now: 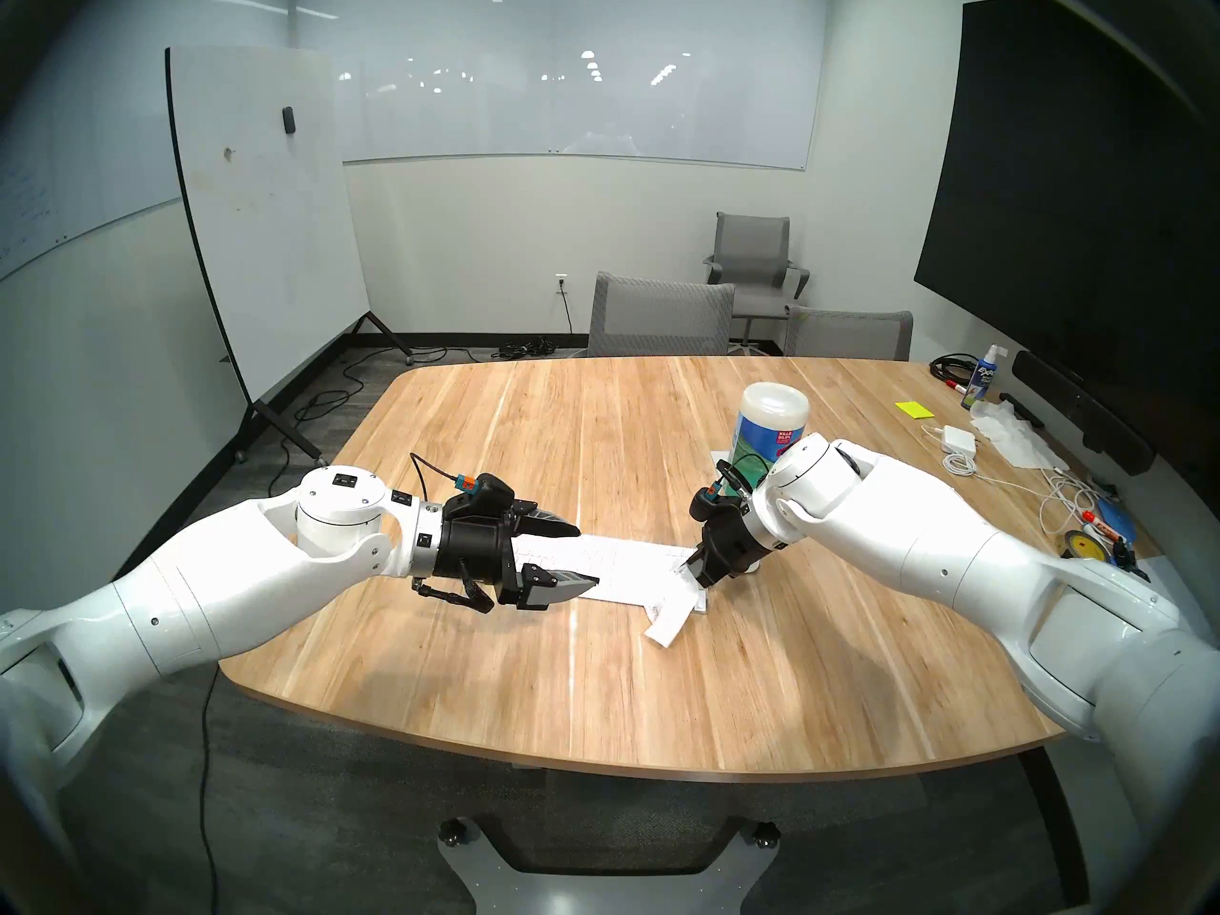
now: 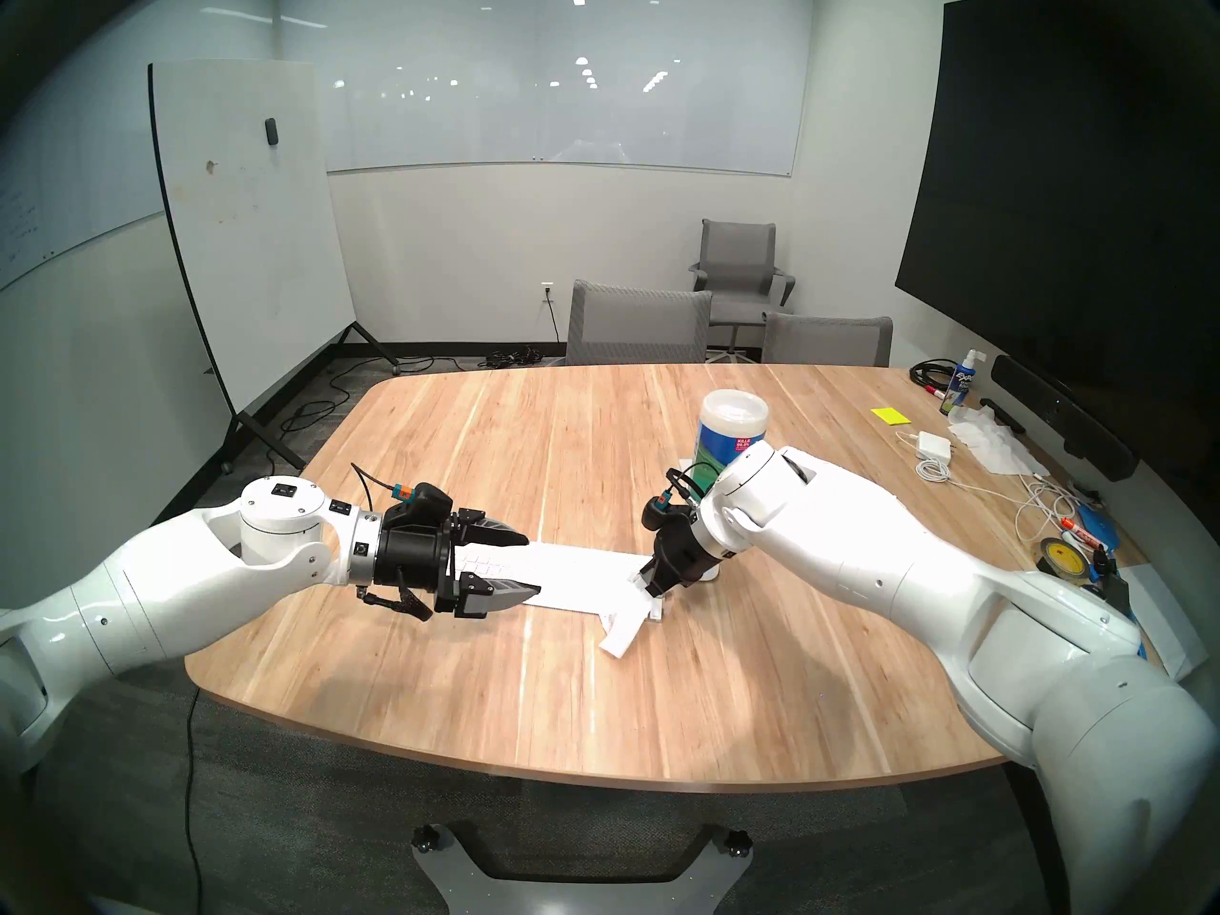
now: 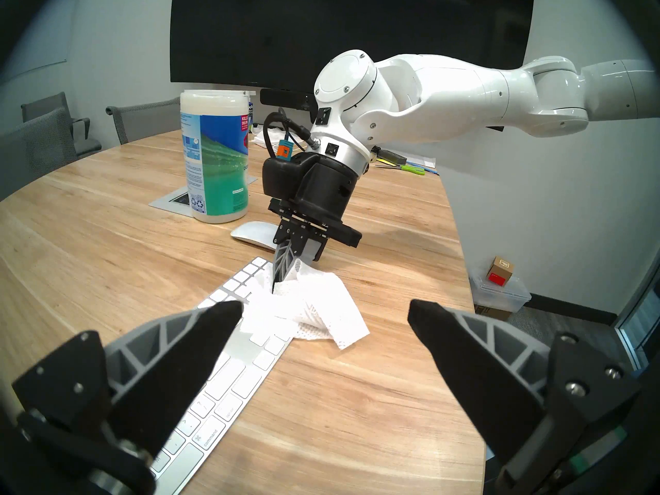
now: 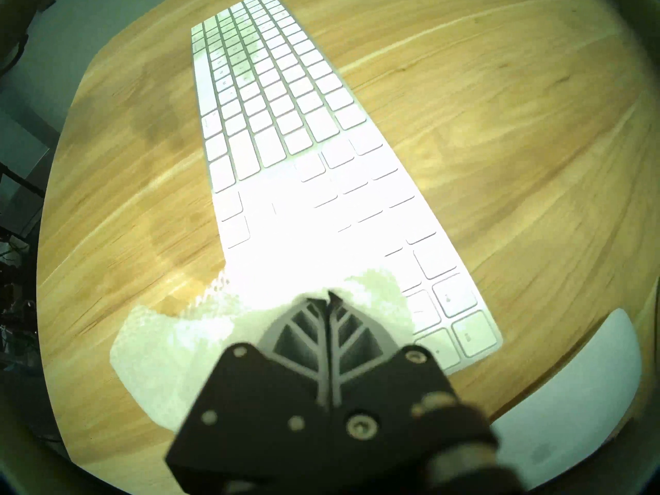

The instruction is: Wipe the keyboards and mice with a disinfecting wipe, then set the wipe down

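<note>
- slim flat white keyboard [image 3: 228, 373]: white keys, silver-grey frame
- thin white quilted wipe [image 3: 321, 312]: faint mesh texture
- glossy white oval mouse [image 3: 251, 233]
- tall wipe canister [image 3: 214, 158]: white lid, green-blue label, red patch
- wooden table [image 1: 594, 432]: light tan, streaked grain

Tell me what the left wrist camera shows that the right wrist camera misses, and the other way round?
Only the left wrist view shows the tall green-labelled wipe canister, the open left gripper and the right arm. Only the right wrist view shows the slim white keyboard end to end. Both show the small glossy white mouse and the shut right gripper pinching the quilted white wipe.
</note>
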Tool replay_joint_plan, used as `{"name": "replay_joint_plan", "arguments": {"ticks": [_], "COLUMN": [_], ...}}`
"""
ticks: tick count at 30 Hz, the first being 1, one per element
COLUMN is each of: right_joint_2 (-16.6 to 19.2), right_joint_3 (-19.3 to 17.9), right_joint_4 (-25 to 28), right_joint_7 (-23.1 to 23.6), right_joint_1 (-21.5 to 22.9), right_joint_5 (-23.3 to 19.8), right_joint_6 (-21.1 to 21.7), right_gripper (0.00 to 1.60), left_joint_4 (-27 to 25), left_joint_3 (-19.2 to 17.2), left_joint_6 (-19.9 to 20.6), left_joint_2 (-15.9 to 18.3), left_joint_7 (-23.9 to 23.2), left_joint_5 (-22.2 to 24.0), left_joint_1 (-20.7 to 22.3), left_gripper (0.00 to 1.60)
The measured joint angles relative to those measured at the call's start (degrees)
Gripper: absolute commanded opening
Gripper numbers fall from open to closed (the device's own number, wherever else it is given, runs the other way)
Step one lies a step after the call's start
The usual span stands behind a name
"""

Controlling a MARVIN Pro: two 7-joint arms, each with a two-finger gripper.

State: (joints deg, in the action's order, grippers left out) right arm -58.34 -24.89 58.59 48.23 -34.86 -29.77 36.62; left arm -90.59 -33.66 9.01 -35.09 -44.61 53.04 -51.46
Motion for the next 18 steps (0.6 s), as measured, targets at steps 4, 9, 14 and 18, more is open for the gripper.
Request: {"name": "replay_joint_plan", "arguments": {"ticks": [4,9,14,18], "right_joint_2": [-0.6,-1.1,-1.5,-1.2], "right_joint_3": [-0.4,-0.6,-0.6,-0.6], "right_joint_4": [-1.9,-4.5,-7.1,-7.9], "right_joint_7": [-0.5,-0.5,0.2,1.5], "right_joint_1": [0.4,1.2,2.1,2.5], "right_joint_5": [0.1,0.8,1.6,2.3], "right_joint_6": [-0.7,-1.6,-2.8,-3.6], "right_gripper": [0.00,0.00,0.00,0.00], "left_joint_4": [0.0,0.0,0.0,0.0], "left_joint_3": [0.0,0.0,0.0,0.0], "left_joint_6": [0.0,0.0,0.0,0.0], "left_joint_2": [0.0,0.0,0.0,0.0], "left_joint_7": [0.0,0.0,0.0,0.0], "left_joint_5": [0.0,0.0,0.0,0.0], "left_joint_1": [0.0,0.0,0.0,0.0], "left_gripper": [1.60,1.60,1.60,1.60]}}
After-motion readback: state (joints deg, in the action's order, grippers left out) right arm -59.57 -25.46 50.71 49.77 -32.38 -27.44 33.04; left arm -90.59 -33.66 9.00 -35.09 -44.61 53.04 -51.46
